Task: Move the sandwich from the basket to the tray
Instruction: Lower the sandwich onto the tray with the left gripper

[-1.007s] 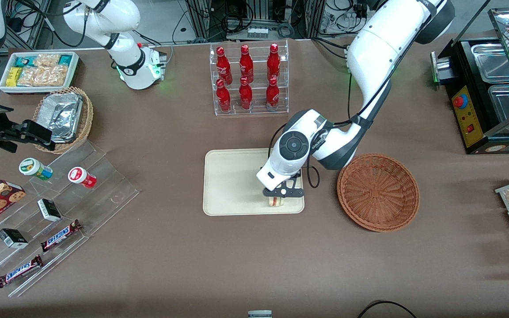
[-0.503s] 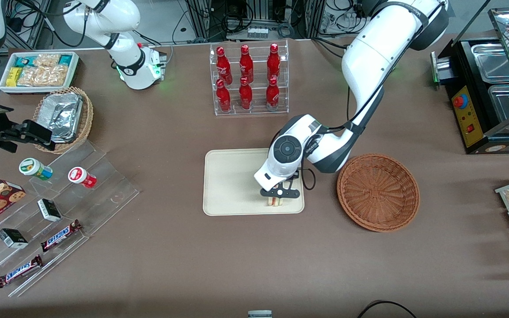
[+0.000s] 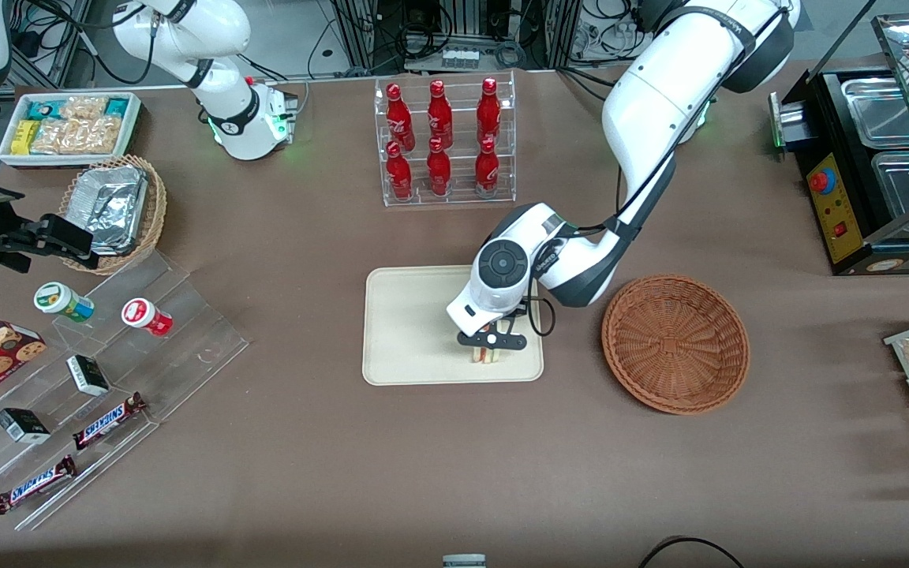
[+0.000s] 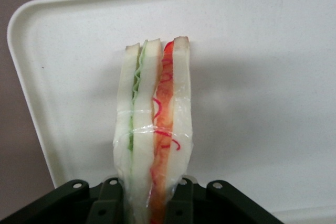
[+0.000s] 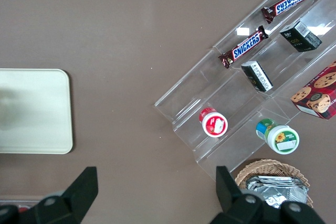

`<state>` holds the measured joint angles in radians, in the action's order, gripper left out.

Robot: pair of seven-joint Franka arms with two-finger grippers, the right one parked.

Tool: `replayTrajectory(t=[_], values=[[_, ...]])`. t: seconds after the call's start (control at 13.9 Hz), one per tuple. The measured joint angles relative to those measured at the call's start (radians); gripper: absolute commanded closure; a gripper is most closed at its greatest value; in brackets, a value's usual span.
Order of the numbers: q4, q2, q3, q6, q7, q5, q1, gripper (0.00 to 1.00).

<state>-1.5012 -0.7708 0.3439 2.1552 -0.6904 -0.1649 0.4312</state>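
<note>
In the front view the hand (image 3: 488,348) covers most of the sandwich (image 3: 485,356), whose lower end, in the wrist view, runs past the frame edge between the fingers (image 4: 107,203).

**Brown table, cluttered edges**

You see a brown-covered table (image 3: 281,442) filling the view. Along its edge farthest from the front camera, metal frames and tangled cables (image 3: 454,31) stand over a grey floor. Lighting is even, shadows soft.

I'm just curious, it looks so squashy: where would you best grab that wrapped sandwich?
Across its flat bread faces, coming from above. The tool is shut on the sandwich that way over the tray: the wedge is thin, so the fingers span the slices, filling edge outward.
</note>
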Motion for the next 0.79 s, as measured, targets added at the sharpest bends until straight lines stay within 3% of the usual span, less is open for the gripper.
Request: replayTrajectory(t=[0.14, 0.22, 0.5, 0.79], values=[[0.0, -0.004, 0.0, 0.0, 0.0, -0.003, 0.002, 1.0], [0.0, -0.006, 0.0, 0.0, 0.0, -0.008, 0.003, 0.84], [0.0, -0.014, -0.001, 0.0, 0.0, -0.021, 0.005, 0.0], [0.0, -0.016, -0.001, 0.0, 0.0, -0.023, 0.009, 0.0]])
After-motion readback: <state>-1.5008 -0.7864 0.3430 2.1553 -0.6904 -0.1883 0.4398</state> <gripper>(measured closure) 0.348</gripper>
